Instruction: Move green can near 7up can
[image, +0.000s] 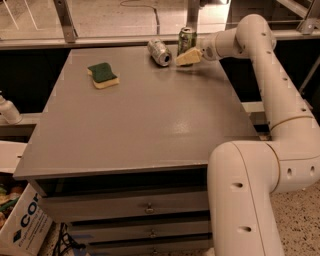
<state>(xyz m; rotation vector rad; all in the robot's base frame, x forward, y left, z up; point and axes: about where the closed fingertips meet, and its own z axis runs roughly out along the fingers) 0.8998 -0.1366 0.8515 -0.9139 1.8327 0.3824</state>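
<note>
A: Where is the green can?
B: I see it upright on the table, far edge, beside the lying silver can; the gripper is at its base, and I cannot tell its grip state.

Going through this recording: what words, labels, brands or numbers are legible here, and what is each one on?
"CO": large dark letters on the cardboard box at lower left; the rest is not legible.
Green can: pale markings, too blurred to read.
Silver can, lying on its side: no readable label.
Hand, beside the green can at the back of the table: no text.
Sponge: no text.
</note>
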